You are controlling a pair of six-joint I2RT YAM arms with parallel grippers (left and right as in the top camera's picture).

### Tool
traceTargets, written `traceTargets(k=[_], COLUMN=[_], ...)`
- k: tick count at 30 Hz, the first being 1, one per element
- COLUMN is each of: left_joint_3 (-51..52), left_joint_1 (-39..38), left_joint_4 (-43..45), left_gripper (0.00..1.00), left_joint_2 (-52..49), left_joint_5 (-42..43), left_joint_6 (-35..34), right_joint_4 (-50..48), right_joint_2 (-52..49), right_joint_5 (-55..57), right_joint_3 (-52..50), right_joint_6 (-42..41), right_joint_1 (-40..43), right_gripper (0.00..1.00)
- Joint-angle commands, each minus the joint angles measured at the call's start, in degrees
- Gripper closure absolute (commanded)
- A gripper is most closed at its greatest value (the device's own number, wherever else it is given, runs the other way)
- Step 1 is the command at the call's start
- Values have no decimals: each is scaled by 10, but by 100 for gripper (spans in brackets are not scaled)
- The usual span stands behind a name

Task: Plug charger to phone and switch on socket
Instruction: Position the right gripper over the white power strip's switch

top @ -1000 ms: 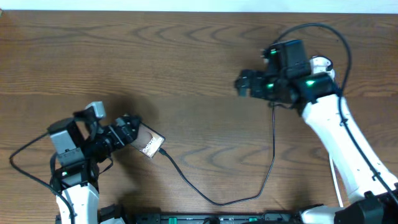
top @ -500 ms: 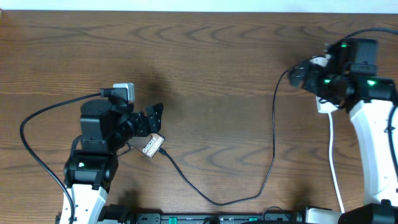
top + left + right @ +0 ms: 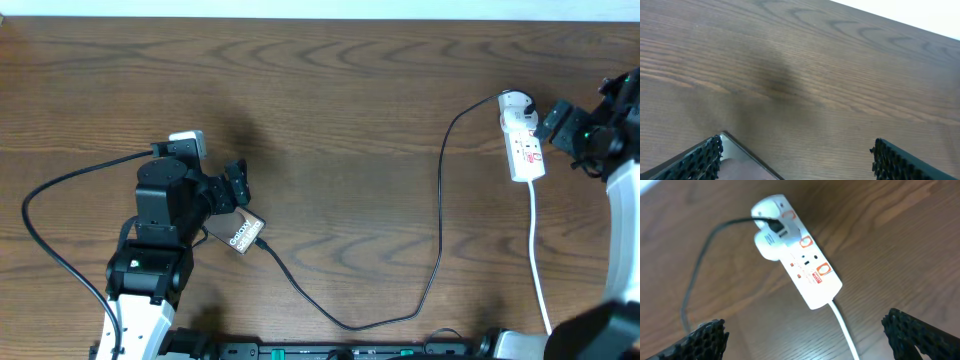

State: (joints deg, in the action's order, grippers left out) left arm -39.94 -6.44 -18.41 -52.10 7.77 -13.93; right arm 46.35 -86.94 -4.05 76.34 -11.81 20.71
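Note:
The phone (image 3: 243,234) lies on the table at lower left with white "Galaxy" lettering; its glossy corner shows in the left wrist view (image 3: 742,161). The charger cable (image 3: 438,230) runs from the phone's end across the table up to a white adapter on the socket (image 3: 522,148). My left gripper (image 3: 238,185) is open, high above the table near the phone. My right gripper (image 3: 557,122) is open, to the right of the socket. In the right wrist view the socket (image 3: 810,275) lies ahead of the open fingers (image 3: 807,337), with the black cable (image 3: 700,270) plugged into its far end.
The socket's white cord (image 3: 538,260) runs down toward the front edge on the right. The left arm's own black cable (image 3: 50,210) loops at far left. A black rail (image 3: 330,352) lines the front edge.
The right arm has swung right, off the socket, uncovering it. The left gripper has risen higher and now hovers open near the phone.

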Motion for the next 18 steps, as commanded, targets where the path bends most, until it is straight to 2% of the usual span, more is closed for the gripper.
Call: traceTargets(k=[1, 6, 11, 18], left_joint_3=[-13, -13, -13, -13], left_joint_1=[-1, -1, -1, -1], left_joint_4=[-13, -24, -24, -24], left_gripper=[7, 7, 7, 6], left_joint_2=[-5, -13, -23, -36], left_joint_5=[-12, -12, -12, -12], left_joint_6=[-5, -5, -5, -5], right_joint_4=[-2, -10, -45, -109], right_joint_2=[-78, -172, -222, -226], right_joint_5=[-58, -71, -70, -71], right_joint_3=[-2, -2, -2, -2], right_joint_6=[66, 94, 120, 132], right_joint_1=[12, 14, 14, 14], right_gripper=[1, 1, 1, 1])
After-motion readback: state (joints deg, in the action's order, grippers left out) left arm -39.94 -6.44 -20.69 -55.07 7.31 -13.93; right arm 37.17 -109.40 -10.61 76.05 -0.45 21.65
